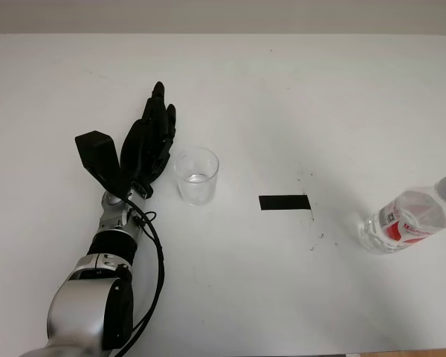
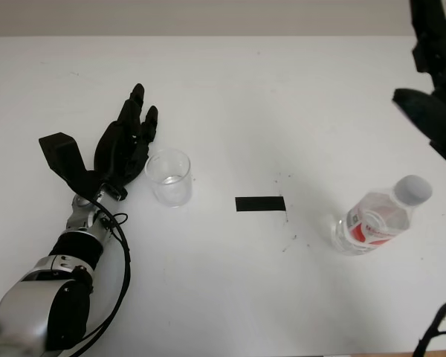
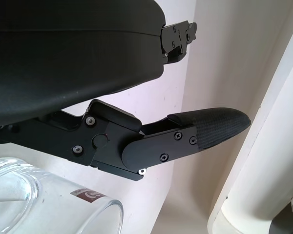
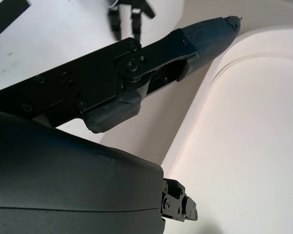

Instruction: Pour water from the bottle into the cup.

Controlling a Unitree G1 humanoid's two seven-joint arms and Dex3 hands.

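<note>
A clear plastic cup [image 1: 196,175] stands on the white table with a little water in its bottom. My left hand [image 1: 154,126] is open just to the left of the cup, close to its wall, fingers pointing away from me. The cup's rim [image 3: 44,204] lies beside one of that hand's fingers [image 3: 205,129] in the left wrist view. The water bottle [image 2: 375,218], clear with a red and white label and a white cap, stands at the right side of the table. My right hand [image 2: 435,67] is open, raised above and behind the bottle, apart from it.
A short strip of black tape [image 1: 285,201] is stuck to the table between cup and bottle. The table's far edge [image 1: 223,34] meets a pale wall. A black cable [image 1: 157,253] runs along my left forearm.
</note>
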